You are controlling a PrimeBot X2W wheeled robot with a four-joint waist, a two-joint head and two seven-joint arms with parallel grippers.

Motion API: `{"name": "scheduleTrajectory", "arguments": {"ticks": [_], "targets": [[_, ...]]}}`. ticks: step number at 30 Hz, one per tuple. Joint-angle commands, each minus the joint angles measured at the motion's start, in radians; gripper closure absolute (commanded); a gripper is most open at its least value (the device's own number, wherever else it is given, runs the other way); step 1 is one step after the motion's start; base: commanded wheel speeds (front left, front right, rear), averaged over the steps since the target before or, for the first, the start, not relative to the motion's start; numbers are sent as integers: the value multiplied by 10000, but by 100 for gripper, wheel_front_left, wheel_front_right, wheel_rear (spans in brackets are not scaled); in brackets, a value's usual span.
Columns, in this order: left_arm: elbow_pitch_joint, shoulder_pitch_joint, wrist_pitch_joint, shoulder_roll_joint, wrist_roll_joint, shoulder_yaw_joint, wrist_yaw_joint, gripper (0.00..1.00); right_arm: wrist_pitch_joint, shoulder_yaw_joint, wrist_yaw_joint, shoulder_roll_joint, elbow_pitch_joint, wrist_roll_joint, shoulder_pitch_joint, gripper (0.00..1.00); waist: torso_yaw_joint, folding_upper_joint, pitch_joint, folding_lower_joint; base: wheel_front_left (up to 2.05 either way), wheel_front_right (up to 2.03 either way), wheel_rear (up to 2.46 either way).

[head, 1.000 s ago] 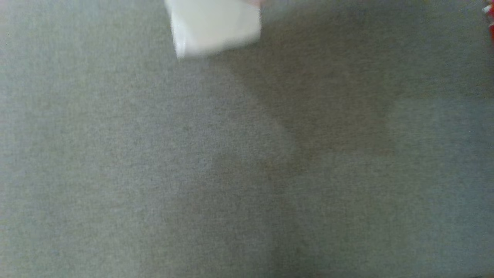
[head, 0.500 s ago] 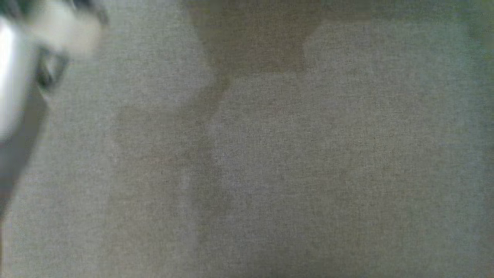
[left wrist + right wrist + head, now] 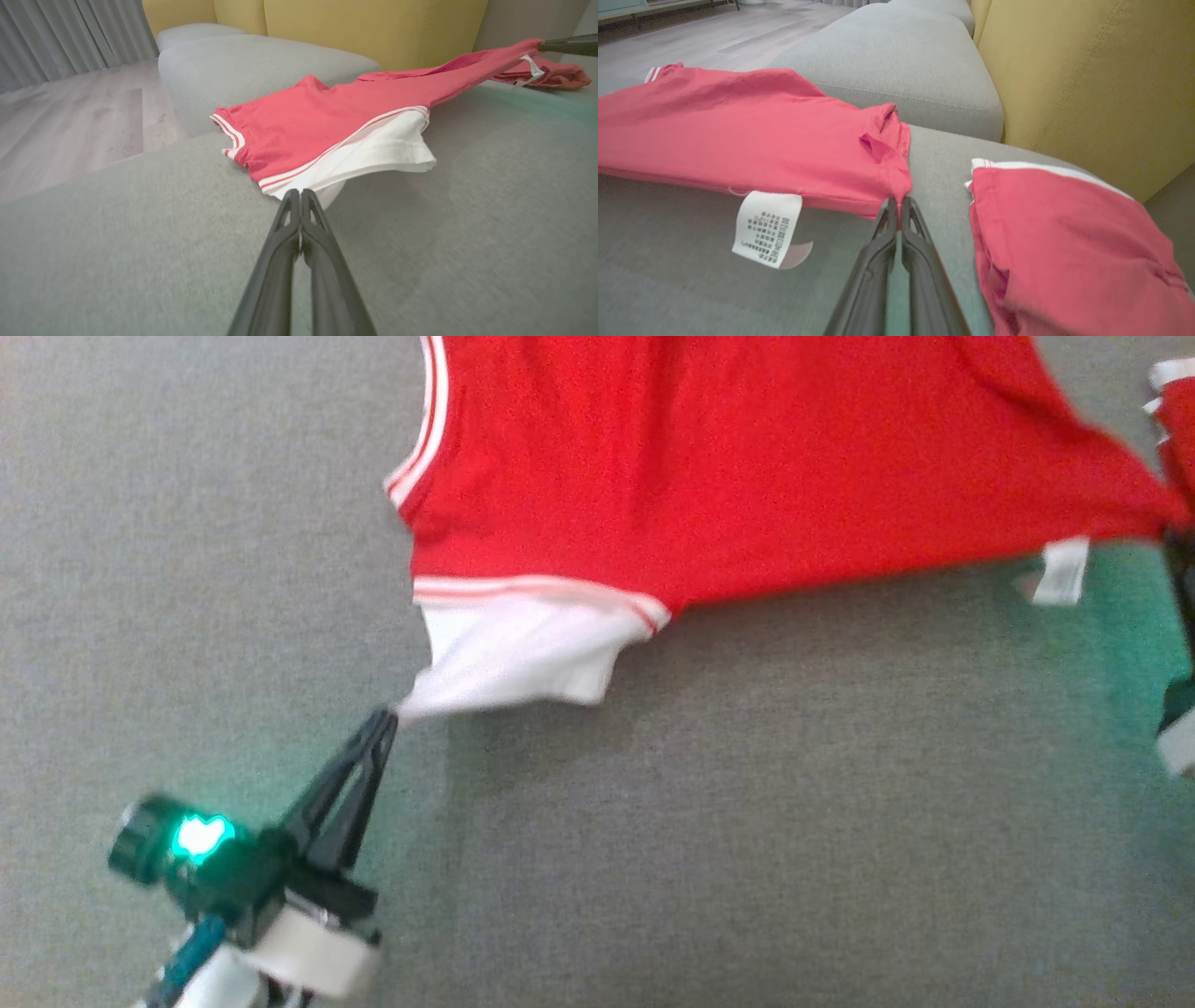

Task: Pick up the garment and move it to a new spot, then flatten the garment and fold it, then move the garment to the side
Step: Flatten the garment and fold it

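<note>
the garment (image 3: 747, 476), red with white trim, hangs stretched low over the grey sofa seat (image 3: 747, 821), strung between the two arms. the left pincer (image 3: 386, 717) is closed tight on the very corner of the white hem (image 3: 523, 653). the right pincer (image 3: 899, 201) is clamped on a red corner just beside the label (image 3: 768, 228). whether the middle of the cloth touches the cushion i cannot tell.

this looks like the carrying or spreading stage, and the weak point is the grip. each pincer holds only a thin pinch at its tips, and the cloth is taut. if the arms draw further apart, or one moves faster than the other, a corner could slip free and the garment would drop in a heap.

the white hem looks layered. the left pincer may have only one layer, which would leave a twist once the garment is laid down.

the far sleeve lies near the seat's edge above the floor (image 3: 70, 126), so setting down there risks a slide off.

a second red bunch (image 3: 1064, 242) sits near the right pincer. i cannot tell if it is the same garment, and it could drag along or snag.
</note>
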Motion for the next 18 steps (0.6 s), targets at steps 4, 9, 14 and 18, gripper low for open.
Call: {"name": "scheduleTrajectory", "arguments": {"ticks": [4, 9, 14, 18], "targets": [[-426, 697, -97, 373, -398, 353, 305, 100, -107, -566, -7, -21, -581, -630, 1271, 100, -133, 0, -407, 4, 0, 0, 0], [-269, 1417, -86, 250, -736, 0, 41, 100, -108, -971, -7, 259, -971, -980, 2643, 100, -86, 0, -699, 4, 0, 0, 0], [-207, 1457, 0, 210, -916, -212, -289, 100, -103, -1369, -7, 361, -1353, -919, 3422, 100, -29, 0, -857, 4, 0, 0, 0], [-377, 965, -10, 288, -785, -72, -406, 100, -4, -1658, -7, 339, -1641, -818, 3394, 100, 30, 0, -833, 4, 0, 0, 0]]}}
